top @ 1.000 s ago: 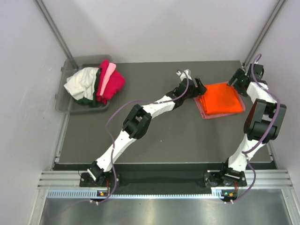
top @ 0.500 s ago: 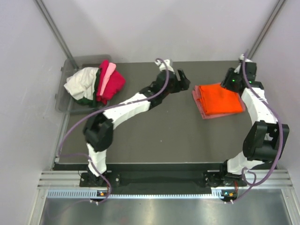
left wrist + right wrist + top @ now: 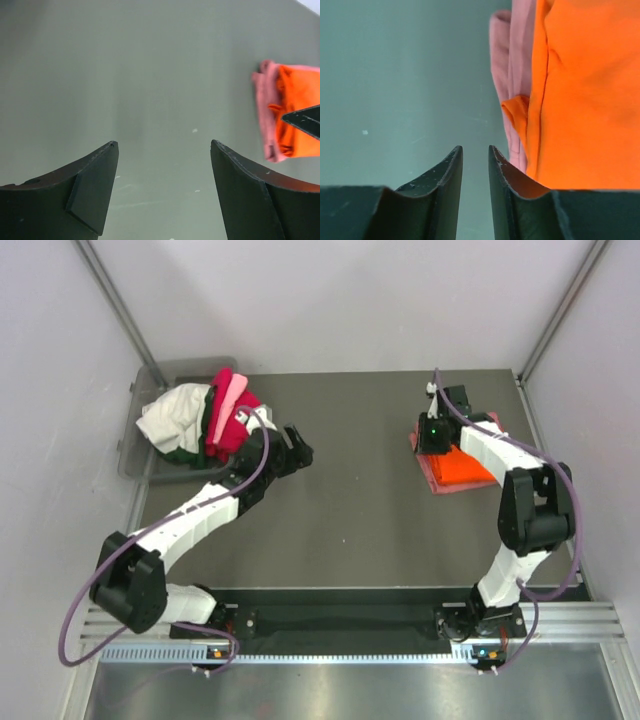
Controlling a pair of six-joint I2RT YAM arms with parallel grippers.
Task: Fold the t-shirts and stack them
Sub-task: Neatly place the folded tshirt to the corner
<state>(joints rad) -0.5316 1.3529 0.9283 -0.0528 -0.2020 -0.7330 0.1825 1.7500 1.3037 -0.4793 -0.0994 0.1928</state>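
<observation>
Left gripper [image 3: 296, 450] has swung away from the folded stack, across the table [image 3: 380, 530], and now sits just beside the grey bin [image 3: 135, 455]. The unfolded t-shirts [image 3: 205, 420] are heaped a little beyond its wrist. Its jaws stand wide apart and nothing is between them. In the wrist view only bare table lies ahead of the fingertips, with the stack well off to their right.

Right gripper [image 3: 437, 432] has come from the stack's far right corner to its left edge. Its jaws have drawn in from wide to a thin slit and hold nothing. The orange shirt [image 3: 590, 90] lies just to the right of its fingertips, and the salmon-pink shirt [image 3: 512, 60] pokes out from under it.

Reading: the orange shirt looks folded and placed. The left arm appears headed for the next shirt in the bin. The right looks set to nudge or tidy the stack's edge rather than grasp it.
</observation>
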